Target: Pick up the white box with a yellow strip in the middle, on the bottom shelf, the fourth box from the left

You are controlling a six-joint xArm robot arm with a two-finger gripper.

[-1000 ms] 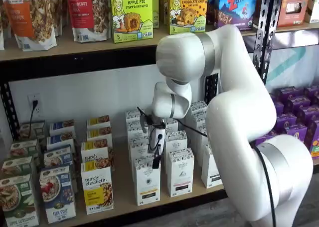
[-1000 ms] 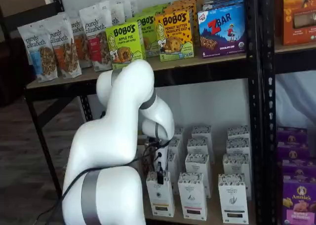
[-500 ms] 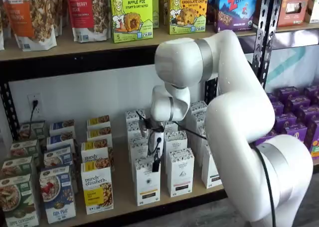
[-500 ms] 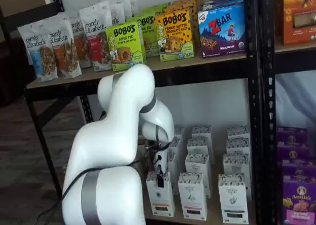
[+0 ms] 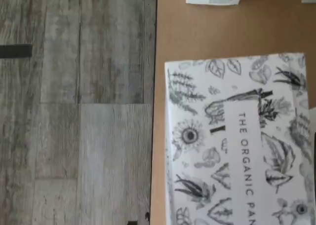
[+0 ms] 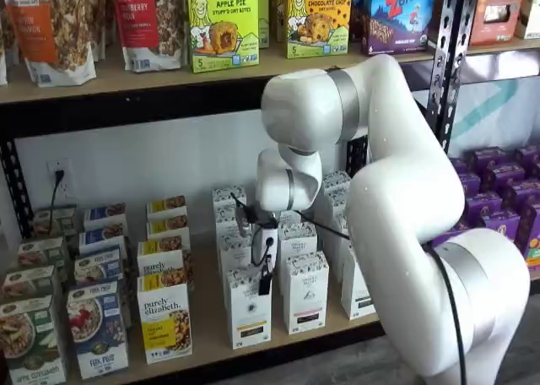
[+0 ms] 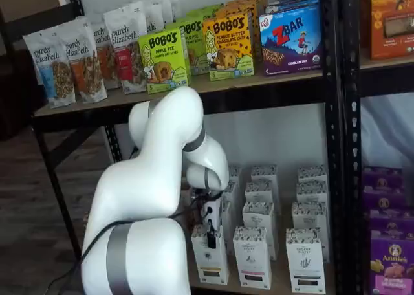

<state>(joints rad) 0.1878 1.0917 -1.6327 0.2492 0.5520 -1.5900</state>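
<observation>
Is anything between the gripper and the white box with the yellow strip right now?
Nothing I can see. In both shelf views the gripper hangs right at the top of the white box, no other carton between them.

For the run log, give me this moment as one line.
phase: approach | pincer: over front white box, not gripping | target: upright on bottom shelf | wrist view: box top below
</observation>
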